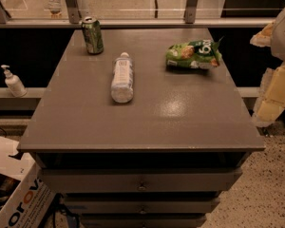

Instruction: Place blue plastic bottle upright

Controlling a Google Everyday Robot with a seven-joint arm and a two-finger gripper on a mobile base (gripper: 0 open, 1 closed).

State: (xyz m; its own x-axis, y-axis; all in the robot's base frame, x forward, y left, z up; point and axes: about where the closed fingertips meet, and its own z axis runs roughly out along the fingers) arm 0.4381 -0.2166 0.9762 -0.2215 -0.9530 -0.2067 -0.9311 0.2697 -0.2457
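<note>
Far left, off the surface: one small white pump dispenser bottle (12,81) stands on a ledge beside the cabinet. One white cardboard box with orange lettering (20,194) sits on the floor below it.
Back left: one green drink can (92,35) stands upright near the rear left corner of the grey cabinet surface (180,122).
Task thing: one clear ribbed plastic water bottle with a white cap and pale blue-white label (122,78) lies on its side left of the middle of the surface. Its cap points to the rear and its base to the front. It is near the can but not touching it.
Back right: one green crinkled snack bag (194,54) lies flat, well apart from the bottle.
Right edge: the pale, blocky end effector (271,99) hangs beyond the right side of the surface. It is well away from the bottle and touches nothing on the surface.
End effector state: I cannot tell whether it is spread or pressed together. It holds nothing that can be seen.
Done so far: nothing, judging by how things lie. The bottle is not yet grasped or raised.
Left to do: reach across, grip the bottle, turn it base down, set it standing and let go.
Count on the surface: three things, namely one bottle, one can and one bag.
</note>
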